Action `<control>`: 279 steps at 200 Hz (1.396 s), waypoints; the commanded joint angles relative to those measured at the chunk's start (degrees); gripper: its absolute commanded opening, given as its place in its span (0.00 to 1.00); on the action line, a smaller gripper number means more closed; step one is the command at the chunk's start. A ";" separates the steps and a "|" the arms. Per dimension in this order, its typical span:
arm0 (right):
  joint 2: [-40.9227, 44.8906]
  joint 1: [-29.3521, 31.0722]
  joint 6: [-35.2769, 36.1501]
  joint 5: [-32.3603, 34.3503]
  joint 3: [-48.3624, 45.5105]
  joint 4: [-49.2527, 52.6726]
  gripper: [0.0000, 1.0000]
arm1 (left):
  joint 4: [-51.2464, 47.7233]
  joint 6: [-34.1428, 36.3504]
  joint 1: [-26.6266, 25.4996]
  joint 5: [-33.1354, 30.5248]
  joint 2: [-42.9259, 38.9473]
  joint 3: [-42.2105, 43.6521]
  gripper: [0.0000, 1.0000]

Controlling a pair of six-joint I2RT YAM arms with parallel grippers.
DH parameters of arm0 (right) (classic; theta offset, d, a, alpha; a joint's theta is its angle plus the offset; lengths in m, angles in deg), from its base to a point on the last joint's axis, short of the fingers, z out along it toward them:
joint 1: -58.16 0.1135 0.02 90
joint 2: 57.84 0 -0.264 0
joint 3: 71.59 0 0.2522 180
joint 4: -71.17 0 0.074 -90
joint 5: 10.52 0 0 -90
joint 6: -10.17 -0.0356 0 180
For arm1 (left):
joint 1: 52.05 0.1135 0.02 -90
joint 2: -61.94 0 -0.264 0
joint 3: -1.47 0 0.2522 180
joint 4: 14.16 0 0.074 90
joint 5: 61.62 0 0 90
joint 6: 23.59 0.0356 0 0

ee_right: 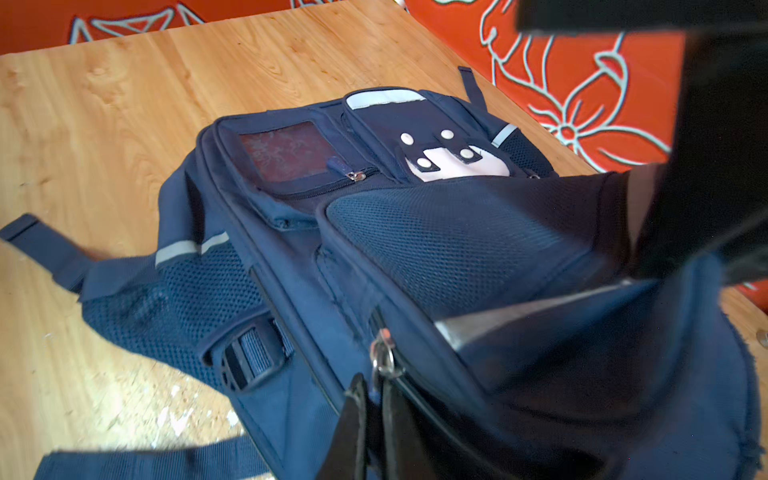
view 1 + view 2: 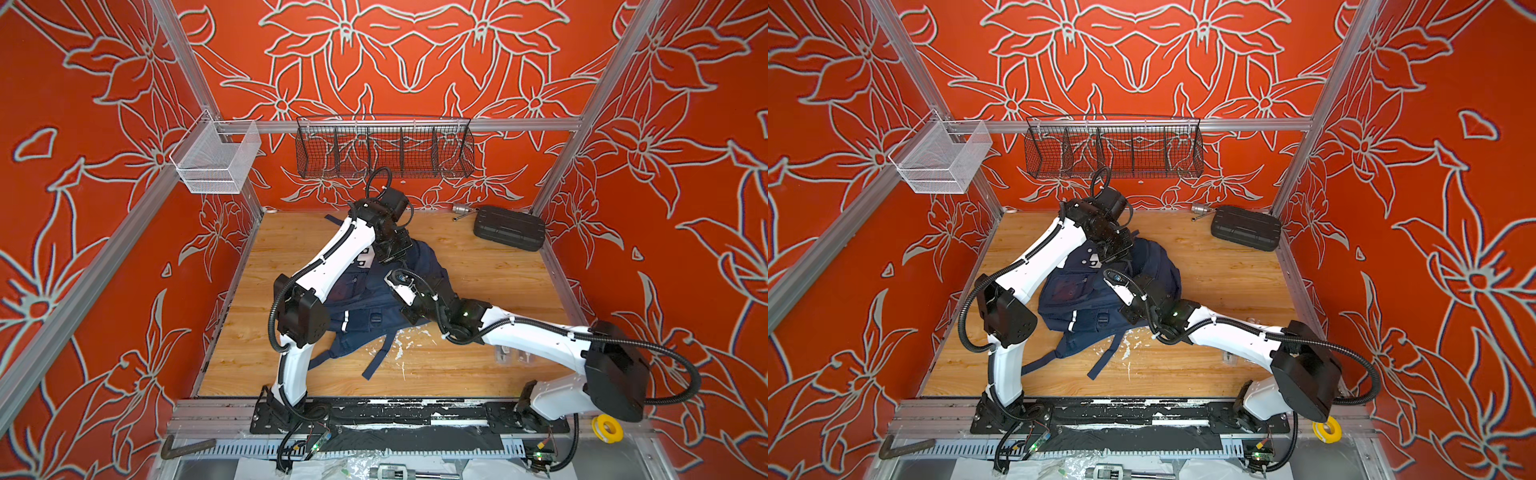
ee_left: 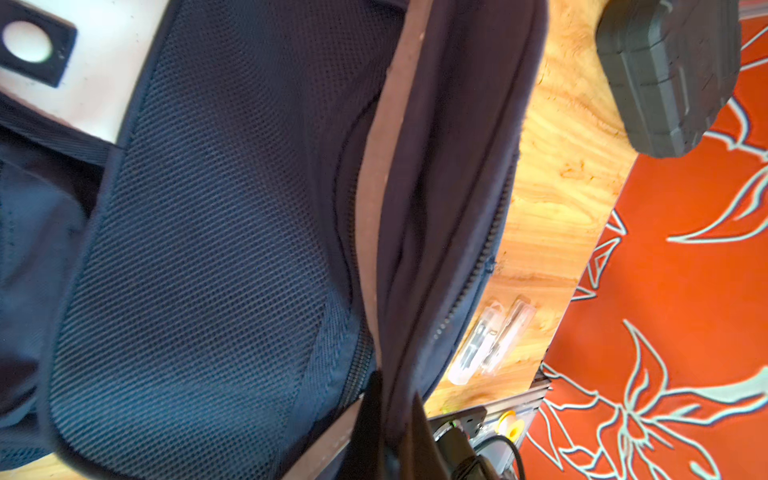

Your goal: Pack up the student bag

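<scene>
Baskets hung from the back rail: a white mesh basket (image 2: 216, 160) at the left corner and a black wire basket (image 2: 384, 151) along the middle. Below them, on the wooden tabletop (image 2: 241, 357), your left arm reached in from the left and bent over the student bag (image 2: 361, 307). The bag lay about mid-tabletop, front side up, with its straps trailing toward the near edge. Your left gripper (image 3: 392, 399) sat at the bag's far end, its jaws pinched narrow on a fold of navy fabric at the rim of the opening, beside the mesh panel. Just in front of that, your right gripper (image 1: 374, 386) came across from the right. Its jaws were closed tight just below the metal zip pull (image 1: 382, 357), seemingly on its tab, though the wrist view blurred that contact. Further right, near the back corner, lay a black ribbed hard case (image 2: 509, 227) with a small metal piece (image 2: 459, 209) just beside it. Two clear tubes (image 3: 490, 340) lay on the wood near the bag, and a yellow roll (image 2: 607, 428) sat beyond the near right corner.
</scene>
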 commanded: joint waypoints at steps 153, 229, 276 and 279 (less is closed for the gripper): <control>14.12 -3.51 -3.17 -10.53 -7.05 -0.13 0.66 | 1.59 20.83 2.70 -6.35 -15.14 18.43 0.00; 22.13 -19.97 -8.72 -7.92 -7.16 14.39 0.78 | 1.50 26.15 3.58 -6.45 -17.22 26.24 0.00; 21.56 -27.34 -16.43 -5.77 -3.20 26.09 0.83 | 5.86 28.24 0.62 -7.34 -19.94 26.51 0.48; 21.39 -27.62 -17.01 -5.49 -2.73 27.12 0.83 | 5.95 28.24 0.40 -7.68 -20.09 25.98 0.49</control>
